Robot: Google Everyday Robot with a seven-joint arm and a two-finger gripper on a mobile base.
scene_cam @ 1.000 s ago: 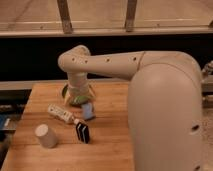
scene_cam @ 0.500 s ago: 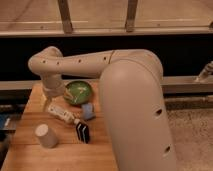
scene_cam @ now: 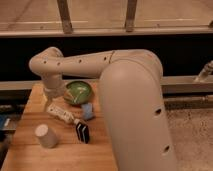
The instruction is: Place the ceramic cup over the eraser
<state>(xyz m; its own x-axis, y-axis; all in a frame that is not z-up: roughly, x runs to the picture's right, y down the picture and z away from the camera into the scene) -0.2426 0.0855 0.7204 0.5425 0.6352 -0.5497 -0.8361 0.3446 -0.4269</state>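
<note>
Tool (scene_cam: 49,103) hangs from the bent cream arm (scene_cam: 75,62) over the back left part of the wooden worktop (scene_cam: 26,157), pointing down. It is released, and nothing can be seen held in it. Just to the picture-right of the tool sits the green bowl (scene_cam: 77,92). A long white object (scene_cam: 62,114) lies slantwise just in front of the tool, its far end close beneath it. The light-blue block (scene_cam: 87,111) stands to the picture-right of that object. The eraser (scene_cam: 82,132), black with a white stripe, stands nearer the camera and picture-right of the tool. The ceramic cup (scene_cam: 46,136) stands well in front of the tool, apart from the eraser.
</note>
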